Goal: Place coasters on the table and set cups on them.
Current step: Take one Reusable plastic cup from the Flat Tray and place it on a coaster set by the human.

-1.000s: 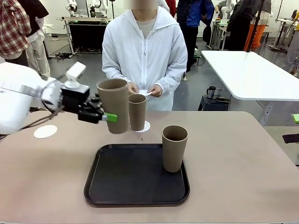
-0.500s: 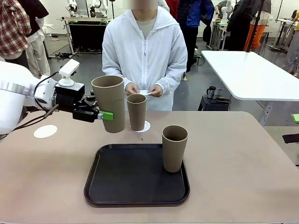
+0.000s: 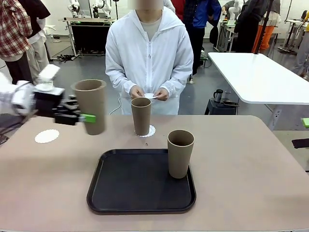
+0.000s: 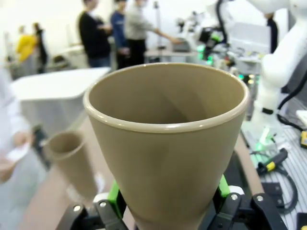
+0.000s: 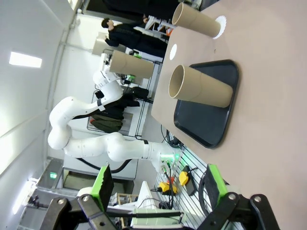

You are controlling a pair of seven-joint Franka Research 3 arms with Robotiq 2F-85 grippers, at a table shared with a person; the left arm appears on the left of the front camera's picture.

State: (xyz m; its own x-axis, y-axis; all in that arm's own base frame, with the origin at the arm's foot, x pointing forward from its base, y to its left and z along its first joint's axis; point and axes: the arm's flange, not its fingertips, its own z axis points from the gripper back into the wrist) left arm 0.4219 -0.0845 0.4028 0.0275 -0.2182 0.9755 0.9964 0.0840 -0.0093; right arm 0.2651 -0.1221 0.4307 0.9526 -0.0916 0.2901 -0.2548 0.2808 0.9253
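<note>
Left of the tray (image 3: 130, 181) sits a bare coaster (image 3: 47, 136), then the left gripper (image 3: 87, 117) clamps a cup (image 3: 90, 104) in mid-air, behind the tray another cup (image 3: 141, 115) stands on its coaster (image 3: 151, 131), third cup (image 3: 180, 153) on the tray's right side, right gripper (image 5: 158, 184) gaping wide.

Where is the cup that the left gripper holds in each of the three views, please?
Front view: the held cup is at the left, lifted above the table.
Left wrist view: the held cup is in the centre, very near, mouth up.
Right wrist view: the held cup is upper left of centre, seen sideways.
Shared landmark: the cup on the coaster.
</note>
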